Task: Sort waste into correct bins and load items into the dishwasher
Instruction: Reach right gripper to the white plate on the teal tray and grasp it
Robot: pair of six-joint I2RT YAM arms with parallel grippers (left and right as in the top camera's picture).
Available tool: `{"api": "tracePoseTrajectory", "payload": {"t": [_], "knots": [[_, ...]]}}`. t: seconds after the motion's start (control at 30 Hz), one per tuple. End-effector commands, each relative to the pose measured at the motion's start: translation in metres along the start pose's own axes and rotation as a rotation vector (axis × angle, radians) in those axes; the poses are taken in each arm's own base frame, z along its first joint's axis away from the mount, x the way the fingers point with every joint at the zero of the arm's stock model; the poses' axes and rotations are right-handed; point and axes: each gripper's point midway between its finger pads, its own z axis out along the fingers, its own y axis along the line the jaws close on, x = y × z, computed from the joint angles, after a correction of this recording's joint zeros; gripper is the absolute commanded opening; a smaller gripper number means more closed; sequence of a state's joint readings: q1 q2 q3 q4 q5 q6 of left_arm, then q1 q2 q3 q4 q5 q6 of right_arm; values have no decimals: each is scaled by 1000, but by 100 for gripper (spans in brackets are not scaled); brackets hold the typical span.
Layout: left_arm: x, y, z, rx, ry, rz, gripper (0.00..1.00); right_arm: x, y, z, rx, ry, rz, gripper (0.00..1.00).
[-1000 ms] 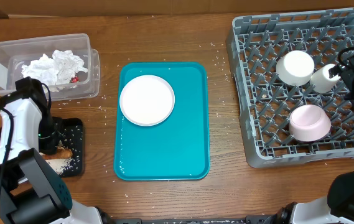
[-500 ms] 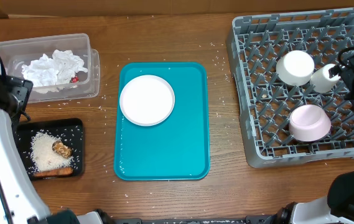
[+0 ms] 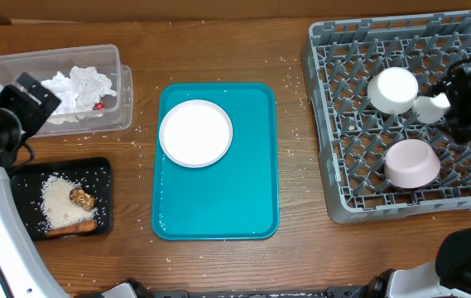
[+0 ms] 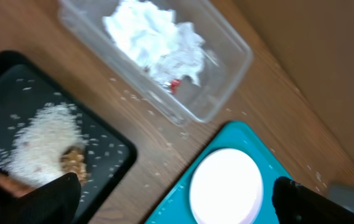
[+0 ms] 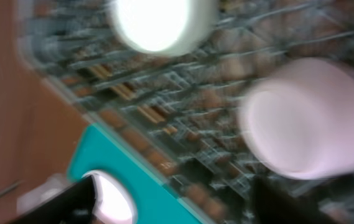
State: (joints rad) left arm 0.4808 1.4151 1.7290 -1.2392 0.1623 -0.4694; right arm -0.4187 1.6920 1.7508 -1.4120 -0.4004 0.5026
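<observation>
The white plate (image 3: pixel 195 132) lies on a teal tray (image 3: pixel 218 199). The clear tub (image 3: pixel 57 87) holds crumpled tissue (image 3: pixel 74 89) and a red wrapper (image 3: pixel 98 105). Rice (image 3: pixel 57 199), a brown chunk (image 3: pixel 82 199) and a carrot piece (image 3: pixel 74 228) lie in the black tray (image 3: pixel 28 186). Two bowls (image 3: pixel 393 89) (image 3: pixel 411 162) and a cup (image 3: pixel 430 105) sit in the grey rack (image 3: pixel 334 124). My left gripper (image 4: pixel 177 205) hangs open and empty, high between the tub and the black tray. My right gripper (image 5: pixel 177 199) stands open over the rack beside the cup, nothing between its fingers.
Loose rice grains dot the wooden table around the tub and the teal tray. The rack's raised grid walls (image 3: pixel 318 165) stand just right of the teal tray. A cardboard-coloured wall runs along the table's far edge.
My left gripper opened and rose from the black tray toward the tub, leaving the brown chunk on the rice. My right gripper shifted slightly left over the rack.
</observation>
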Motion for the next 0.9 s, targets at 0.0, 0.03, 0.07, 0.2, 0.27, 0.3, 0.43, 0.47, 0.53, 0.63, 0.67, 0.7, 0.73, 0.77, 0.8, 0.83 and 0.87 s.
{"api": "tracePoseTrajectory", "payload": {"t": [0.0,0.03,0.07,0.2,0.27,0.3,0.43,0.47,0.53,0.63,0.67,0.7,0.73,0.77,0.8,0.83,0.87], "knots": [[-15,33,9,-113,-17,-129,100,51,68,-1,-259,170,-246,65],[-18,41,16,-132,-8,-169,100,69,74,11,-195,183,-295,66],[-20,45,21,-140,-1,-179,100,78,77,19,-152,182,-322,68],[-19,55,47,-176,58,-196,100,130,105,58,-2,144,-497,96],[-16,59,61,-194,95,-202,100,162,124,86,40,128,-563,100],[-15,61,66,-201,110,-204,100,174,132,98,48,123,-567,100],[-10,67,84,-226,159,-213,100,222,155,146,24,175,-656,100],[-9,68,88,-231,168,-214,100,230,157,158,28,188,-674,100],[-7,71,95,-241,187,-218,100,247,153,184,59,227,-688,99],[-5,75,106,-255,214,-222,100,271,143,215,96,295,-703,95],[-4,76,108,-258,221,-224,100,276,141,223,105,309,-710,93],[-3,77,112,-263,230,-225,100,282,138,230,115,318,-719,91],[-2,78,114,-265,237,-226,100,286,137,236,119,323,-728,91],[-1,79,117,-269,245,-227,100,291,137,241,118,327,-738,91],[0,80,120,-273,251,-229,100,296,137,246,114,330,-748,91],[1,81,123,-277,259,-230,100,300,139,247,106,330,-758,90],[3,83,126,-282,268,-231,100,307,142,253,94,327,-777,90]]}}
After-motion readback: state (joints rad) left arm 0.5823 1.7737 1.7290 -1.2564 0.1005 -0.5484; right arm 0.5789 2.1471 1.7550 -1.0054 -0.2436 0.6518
